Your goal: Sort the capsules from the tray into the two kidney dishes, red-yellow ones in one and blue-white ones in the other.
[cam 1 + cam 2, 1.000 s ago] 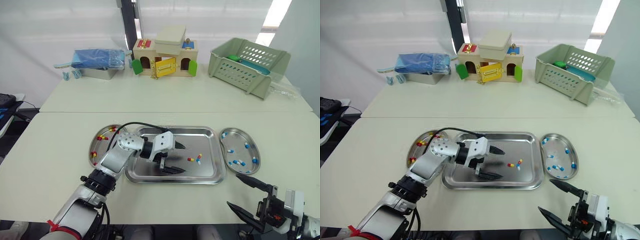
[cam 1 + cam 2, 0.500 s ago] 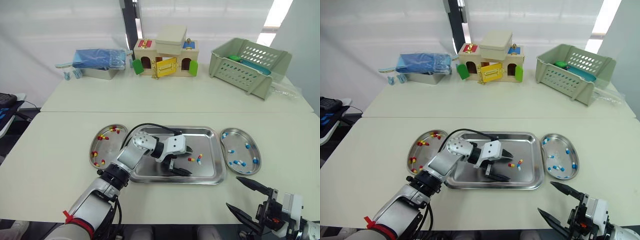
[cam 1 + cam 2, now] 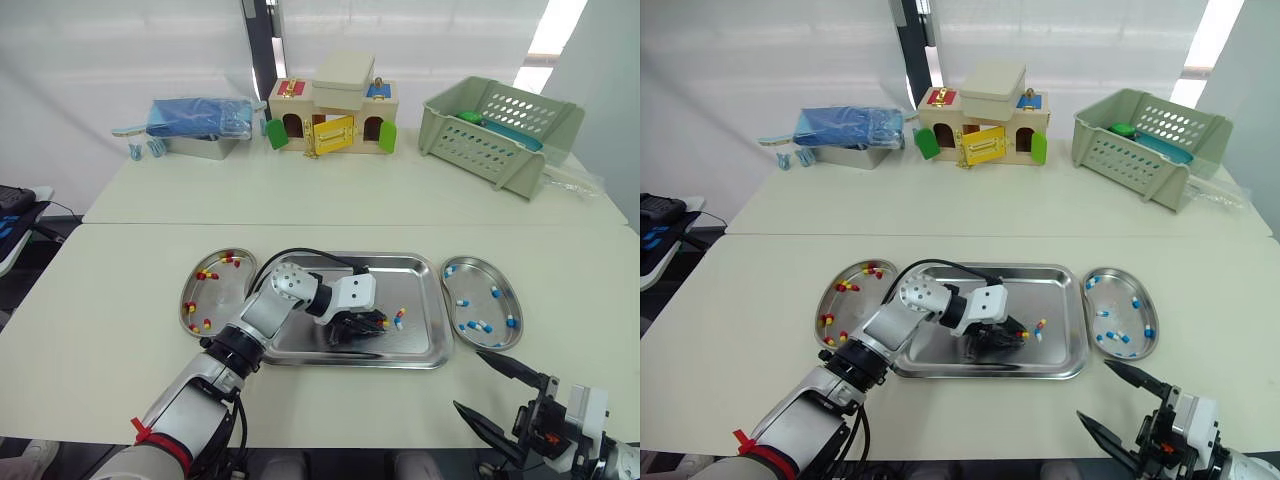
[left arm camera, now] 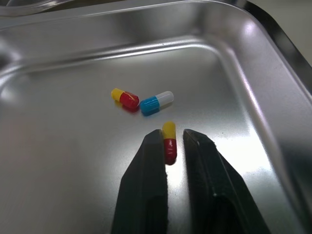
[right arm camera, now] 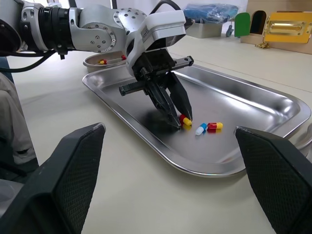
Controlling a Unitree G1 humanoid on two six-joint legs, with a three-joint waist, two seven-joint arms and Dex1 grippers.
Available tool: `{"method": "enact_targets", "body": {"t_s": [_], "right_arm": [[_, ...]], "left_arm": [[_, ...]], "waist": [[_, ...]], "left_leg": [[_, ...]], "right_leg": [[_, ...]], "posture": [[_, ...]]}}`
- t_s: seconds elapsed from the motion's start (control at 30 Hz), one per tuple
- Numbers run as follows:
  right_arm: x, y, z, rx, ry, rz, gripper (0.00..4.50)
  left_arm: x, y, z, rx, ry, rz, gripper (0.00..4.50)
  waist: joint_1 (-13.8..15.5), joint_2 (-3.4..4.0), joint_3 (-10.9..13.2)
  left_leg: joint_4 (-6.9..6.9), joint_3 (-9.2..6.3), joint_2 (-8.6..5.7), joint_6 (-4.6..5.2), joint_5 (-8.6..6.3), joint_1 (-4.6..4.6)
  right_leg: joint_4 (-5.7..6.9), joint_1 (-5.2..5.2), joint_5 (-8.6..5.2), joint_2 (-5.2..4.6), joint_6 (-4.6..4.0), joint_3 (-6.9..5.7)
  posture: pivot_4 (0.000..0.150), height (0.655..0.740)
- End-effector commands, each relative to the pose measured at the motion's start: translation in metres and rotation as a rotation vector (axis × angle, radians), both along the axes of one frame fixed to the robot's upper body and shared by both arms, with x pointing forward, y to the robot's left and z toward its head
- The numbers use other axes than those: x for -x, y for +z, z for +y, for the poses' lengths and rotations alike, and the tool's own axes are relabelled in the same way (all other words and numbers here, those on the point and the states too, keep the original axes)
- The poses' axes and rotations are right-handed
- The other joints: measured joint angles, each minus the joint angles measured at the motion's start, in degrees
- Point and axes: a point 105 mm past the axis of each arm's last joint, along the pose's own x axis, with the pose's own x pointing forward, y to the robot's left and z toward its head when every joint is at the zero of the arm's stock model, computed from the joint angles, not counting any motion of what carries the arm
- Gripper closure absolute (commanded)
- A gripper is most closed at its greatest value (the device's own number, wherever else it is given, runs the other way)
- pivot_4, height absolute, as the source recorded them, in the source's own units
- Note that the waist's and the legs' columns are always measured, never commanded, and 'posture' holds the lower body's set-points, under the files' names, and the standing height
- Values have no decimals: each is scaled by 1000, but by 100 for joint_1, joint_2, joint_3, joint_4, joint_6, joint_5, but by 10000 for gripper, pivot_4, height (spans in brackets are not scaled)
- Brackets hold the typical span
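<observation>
Left gripper (image 4: 173, 134) down on a red-yellow capsule (image 4: 168, 130) in the tray (image 3: 420, 262)

The left arm reaches across the tray, wrist pitched shallowly down, tips on the floor of its right half. In the left wrist view the capsule lies along the fingers, yellow end pointing away; the fingers bracket it narrowly, a sliver of gap on one side. The right gripper (image 3: 467, 380) hangs spread wide above the table's near edge.
</observation>
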Motion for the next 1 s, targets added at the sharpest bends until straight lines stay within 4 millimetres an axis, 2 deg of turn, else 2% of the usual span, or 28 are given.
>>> {"method": "enact_targets", "body": {"t_s": [0.03, 0.2, 0.33, 0.47, 0.6, 0.67, 0.77, 0.87, 1.0], "right_arm": [[2, 4, 2, -3, 12, -16, 0], [3, 5, 5, -3, 29, -16, 0], [3, 6, 7, 2, 52, -19, 0], [0, 8, 8, 2, 68, -29, 0], [-2, 12, 10, -16, 95, -25, 0], [-3, 13, 10, -15, 114, -19, 0], [-6, 14, 10, -4, 157, -9, 0], [-12, 13, 10, 9, 189, -7, 0], [-22, 14, 11, 8, 224, -22, 0]], "left_arm": [[-1, -6, 1, -47, 2, 0, 44859], [-1, 0, 0, -13, 10, 10, 44859], [0, 28, 3, 100, 73, 30, 44859], [0, 54, 24, 175, 194, 16, 44859], [-3, 76, 60, 263, 406, 20, 44859], [-2, 80, 82, 276, 510, 11, 44859], [0, 78, 118, 278, 685, -13, 44859], [2, 77, 145, 304, 820, -25, 44859], [6, 68, 194, 290, 1022, -61, 44859]], "waist": [[0, 0, 0], [0, 0, 0], [-11, 0, 0], [-23, 2, -1], [-17, 5, -3], [-21, 5, -3], [-20, 5, -3], [-3, 5, -3], [-2, 2, -4]], "left_leg": [[0, 0, 0, 0, 0, 0], [0, 0, 0, 0, 0, 0], [0, 0, 0, 0, 0, -1], [0, -3, 2, 0, 0, -1], [-1, -4, 2, -1, 1, -1], [0, -7, 3, -1, 1, -1], [-1, -7, 3, 0, 0, 0], [-1, -9, 3, 0, 0, 0], [0, -7, 3, 0, 0, 1]], "right_leg": [[0, 0, 0, 0, 0, 0], [0, 1, 0, 0, 0, 0], [1, -2, 0, 0, 0, 0], [2, -3, 0, 1, 0, 0], [1, -2, 0, 0, 0, 0], [1, -2, 0, 0, 0, -1], [0, -1, 0, 0, 0, 0], [1, -1, 0, 0, 0, -3], [1, 1, 0, -2, 0, -2]], "posture": [[1500, 7400], [1500, 7400], [1500, 7400], [1500, 7400], [1500, 7400], [1500, 7400], [1500, 7400], [1500, 7400], [1500, 7400]]}}
